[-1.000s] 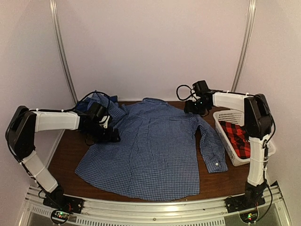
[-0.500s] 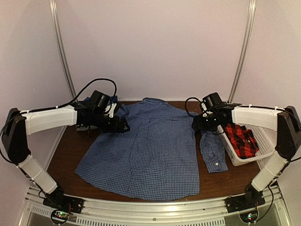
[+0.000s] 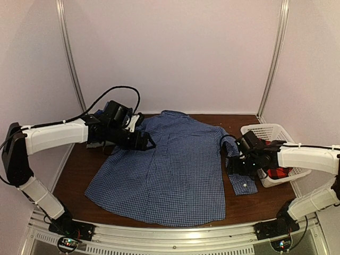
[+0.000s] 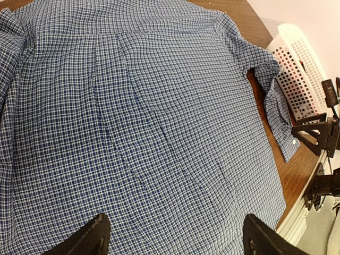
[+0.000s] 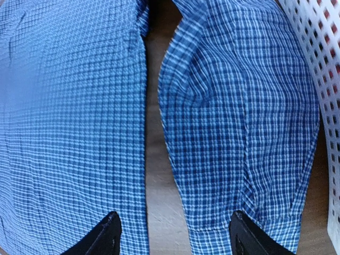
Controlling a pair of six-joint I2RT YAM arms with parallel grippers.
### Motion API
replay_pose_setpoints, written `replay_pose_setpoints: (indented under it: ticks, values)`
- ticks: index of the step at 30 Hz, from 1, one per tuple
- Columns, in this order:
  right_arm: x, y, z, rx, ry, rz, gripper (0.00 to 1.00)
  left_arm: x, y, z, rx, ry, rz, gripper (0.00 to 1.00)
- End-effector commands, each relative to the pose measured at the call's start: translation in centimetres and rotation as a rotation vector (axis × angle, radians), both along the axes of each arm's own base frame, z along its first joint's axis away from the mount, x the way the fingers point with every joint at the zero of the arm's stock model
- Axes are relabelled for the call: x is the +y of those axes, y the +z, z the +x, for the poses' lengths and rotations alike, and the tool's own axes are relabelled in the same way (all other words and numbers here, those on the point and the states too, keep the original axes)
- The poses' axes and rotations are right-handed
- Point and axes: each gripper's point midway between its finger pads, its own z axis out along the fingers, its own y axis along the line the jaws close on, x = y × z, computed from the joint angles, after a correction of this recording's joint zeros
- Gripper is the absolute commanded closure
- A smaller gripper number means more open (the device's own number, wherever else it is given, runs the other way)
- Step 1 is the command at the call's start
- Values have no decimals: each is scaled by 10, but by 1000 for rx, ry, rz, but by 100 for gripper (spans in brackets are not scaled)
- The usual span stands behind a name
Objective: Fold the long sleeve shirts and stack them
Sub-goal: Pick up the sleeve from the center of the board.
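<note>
A blue-and-white fine-check long sleeve shirt (image 3: 175, 170) lies spread flat on the brown table, collar to the back. Its right sleeve (image 3: 240, 178) runs down beside the body, with a white button at the cuff. My left gripper (image 3: 150, 143) hovers open over the shirt's left shoulder; in the left wrist view the checked cloth (image 4: 149, 133) fills the frame between the open fingertips (image 4: 90, 239). My right gripper (image 3: 234, 166) hangs open over the right sleeve (image 5: 239, 133), with the strip of bare table (image 5: 159, 202) between sleeve and body below it. A red-and-black plaid shirt (image 3: 274, 173) lies in the basket, mostly hidden by the right arm.
The white slatted basket (image 3: 265, 130) stands at the table's right edge, close beside the sleeve and the right arm; it shows again as the basket (image 4: 297, 64) and the basket (image 5: 324, 79). Walls close in the table at the back and sides.
The left gripper has moved right onto the shirt's shoulder area. The right arm has swung forward and down from the collar end to above the lower sleeve, now covering the middle of the basket.
</note>
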Motion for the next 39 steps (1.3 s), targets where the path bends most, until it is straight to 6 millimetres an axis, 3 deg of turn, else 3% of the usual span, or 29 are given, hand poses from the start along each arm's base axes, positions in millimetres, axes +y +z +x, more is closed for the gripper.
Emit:
replay_pose_setpoints:
  ticks: [1, 8, 17, 20, 24, 26, 29, 34, 39]
  values:
    - [-34, -15, -27, 47, -146, -72, 30, -9, 40, 1, -74, -24, -91, 12]
    - [-56, -37, -49, 85, -238, -94, 31, -9, 44, -2, -81, -29, -102, 12]
    - [-62, -69, -57, 148, -263, -145, 27, -11, 47, 0, -94, -38, -113, 12]
    - [-60, -70, -55, 152, -248, -162, 37, -12, 46, 1, -93, -38, -111, 12]
    - [-58, -63, -48, 142, -232, -174, 61, -13, 47, 1, -96, -38, -119, 12]
    - [-56, -52, -41, 122, -231, -185, 73, -14, 47, 2, -94, -38, -125, 12]
    - [-52, -24, -25, 68, -227, -198, 82, -17, 48, 2, -92, -47, -140, 12]
    - [-32, 46, 16, -94, -192, -166, 88, -24, 51, 1, -86, -61, -186, 12]
    - [-17, 101, 54, -235, -152, -198, 90, -35, 58, 1, -92, -98, -245, 12]
